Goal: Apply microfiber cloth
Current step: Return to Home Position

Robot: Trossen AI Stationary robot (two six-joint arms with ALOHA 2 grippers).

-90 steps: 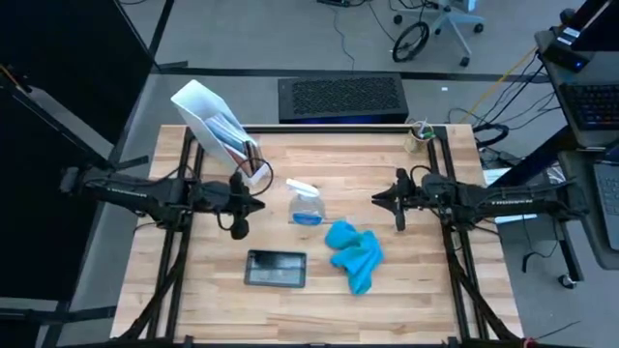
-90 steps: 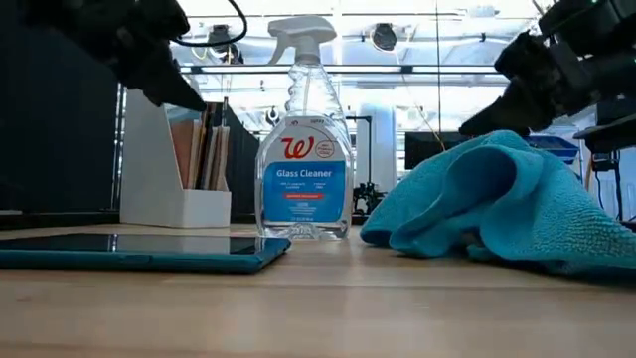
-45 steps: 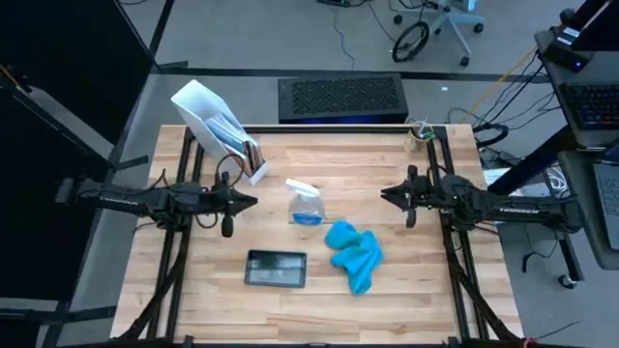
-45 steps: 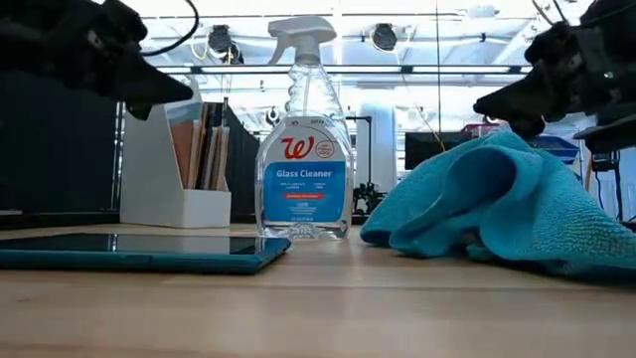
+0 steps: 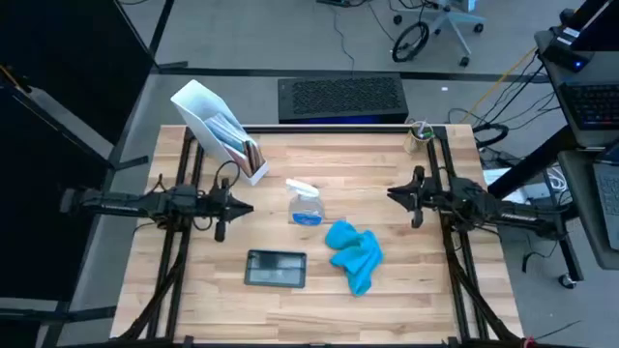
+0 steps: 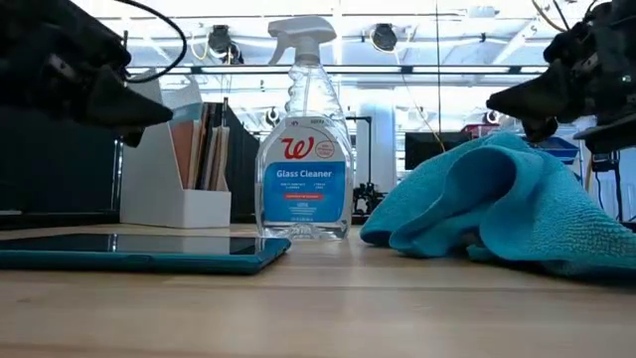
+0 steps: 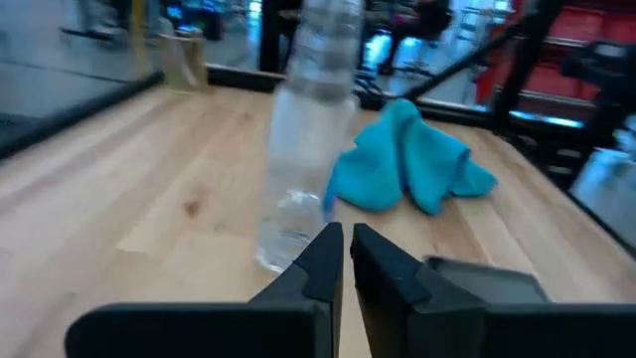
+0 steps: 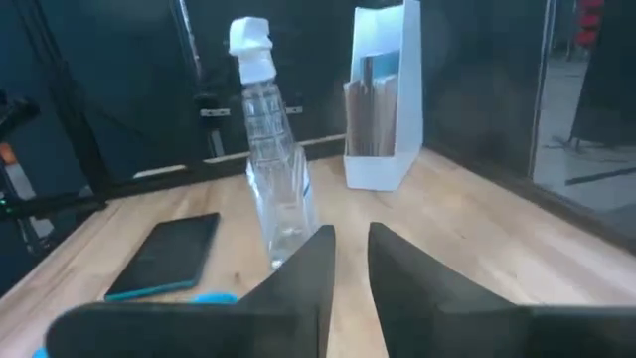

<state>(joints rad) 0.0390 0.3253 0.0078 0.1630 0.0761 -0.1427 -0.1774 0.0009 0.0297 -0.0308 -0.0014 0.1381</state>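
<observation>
Cloth check: the microfiber cloth (image 5: 354,253) lies in a crumpled heap on the wooden table (image 5: 406,300), right of centre and toward the front edge, with nothing holding it. The spray bottle (image 5: 306,205) stands upright just behind and to the left of it, and I see a small gap between the two from above. The tablet (image 5: 276,269) lies flat to the cloth's left, screen up, near it but not touching. The left gripper (image 5: 247,207) hangs over the left side of the table, clear of everything. Its fingers (image 7: 323,264) are pressed almost together and empty. The right gripper (image 5: 394,193) sits over the right side, behind the cloth and apart from it. Its fingers (image 8: 308,268) are slightly parted with a narrow gap and hold nothing. A white file holder (image 5: 218,130) stands at the back left corner.
</observation>
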